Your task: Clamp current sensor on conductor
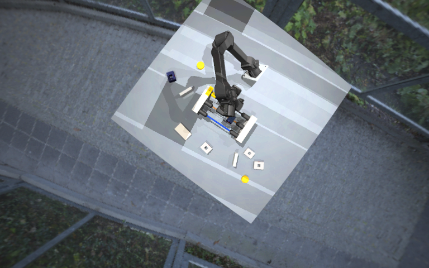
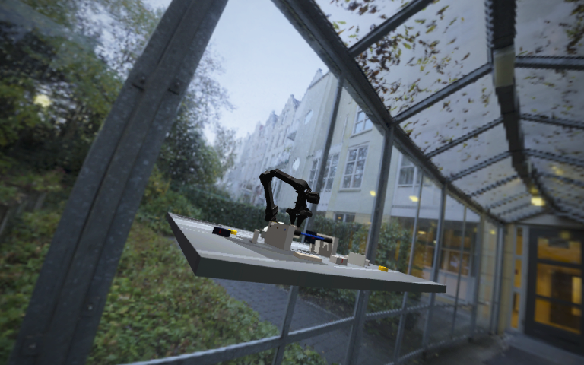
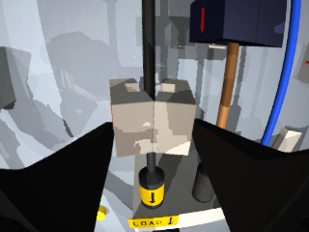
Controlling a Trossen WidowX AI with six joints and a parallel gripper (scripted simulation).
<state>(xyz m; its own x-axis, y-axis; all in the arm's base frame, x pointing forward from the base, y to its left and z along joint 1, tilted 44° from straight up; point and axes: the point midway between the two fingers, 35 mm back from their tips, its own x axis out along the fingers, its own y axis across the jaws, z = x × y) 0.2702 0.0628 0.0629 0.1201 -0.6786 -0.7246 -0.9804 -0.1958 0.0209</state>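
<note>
LOAD marker [image 3: 153, 222] — yellow, arrowed

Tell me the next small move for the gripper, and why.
Probably keep squeezing briefly, then open. The gripper is shut on the beige split-core sensor, which sits round the black conductor just above the yellow LOAD marker. A seam shows down its face, so latching is unconfirmed.
</note>
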